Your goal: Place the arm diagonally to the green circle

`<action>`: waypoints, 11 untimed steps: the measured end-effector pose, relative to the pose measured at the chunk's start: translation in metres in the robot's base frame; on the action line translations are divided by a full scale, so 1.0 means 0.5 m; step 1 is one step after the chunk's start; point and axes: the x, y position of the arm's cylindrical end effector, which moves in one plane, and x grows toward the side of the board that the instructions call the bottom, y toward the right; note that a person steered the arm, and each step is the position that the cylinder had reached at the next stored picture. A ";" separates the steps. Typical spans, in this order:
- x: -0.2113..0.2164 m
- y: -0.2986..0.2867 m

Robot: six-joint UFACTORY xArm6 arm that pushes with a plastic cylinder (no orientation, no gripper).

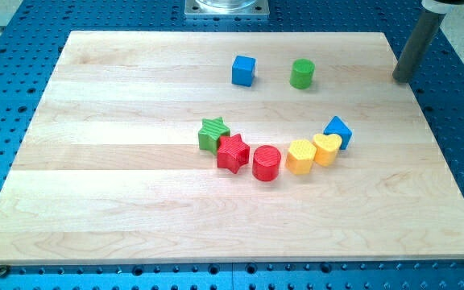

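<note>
The green circle (302,73) is a short green cylinder near the view's top, right of centre on the wooden board (119,201). My tip (403,79) is the lower end of a dark rod at the board's top right edge, well to the right of the green circle and about level with it. A blue cube (243,70) stands left of the green circle.
In the middle lies a curved row: green star (213,134), red star (233,153), red cylinder (267,163), yellow hexagon-like block (300,156), yellow heart (327,148), blue block (338,129). A metal base (225,8) sits at the view's top.
</note>
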 end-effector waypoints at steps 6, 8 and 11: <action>0.005 -0.005; 0.007 -0.004; 0.269 -0.028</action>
